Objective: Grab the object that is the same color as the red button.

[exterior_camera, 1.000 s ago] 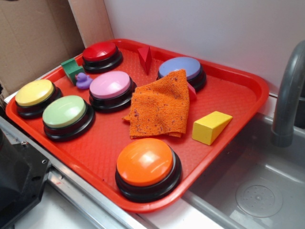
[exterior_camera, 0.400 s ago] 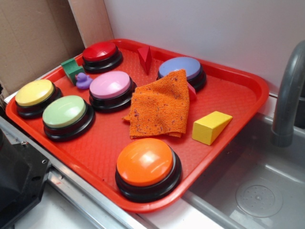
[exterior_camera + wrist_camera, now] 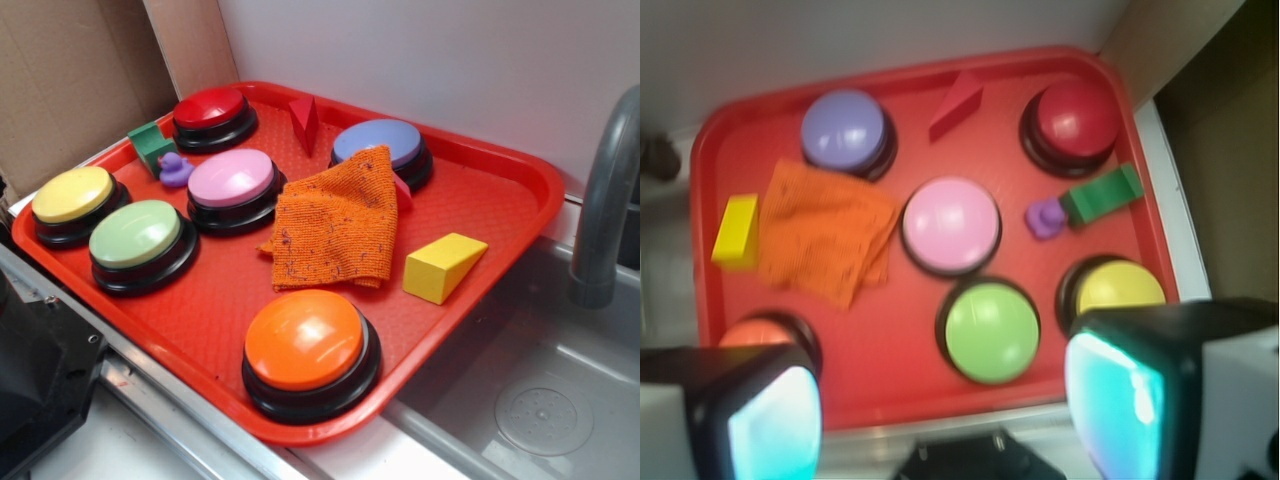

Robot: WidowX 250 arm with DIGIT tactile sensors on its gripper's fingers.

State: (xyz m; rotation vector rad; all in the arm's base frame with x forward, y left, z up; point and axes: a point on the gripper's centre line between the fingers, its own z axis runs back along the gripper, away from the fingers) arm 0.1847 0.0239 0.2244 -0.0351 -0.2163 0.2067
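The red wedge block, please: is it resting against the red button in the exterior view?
No, the red wedge block stands apart from the red button, with bare red tray between them.

Occlusions and cropped items
Orange woven cloth [image 3: 335, 225] covers part of the lavender dome button [image 3: 383, 148]; wrist view blurred throughout.

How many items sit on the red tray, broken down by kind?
Round dome buttons: 6 (dark-red, pink, lavender, yellow, green, orange)
Small blocks: 3 (red pyramid, yellow wedge, green)
Purple toy duck: 1
Orange cloth: 1
Total: 11
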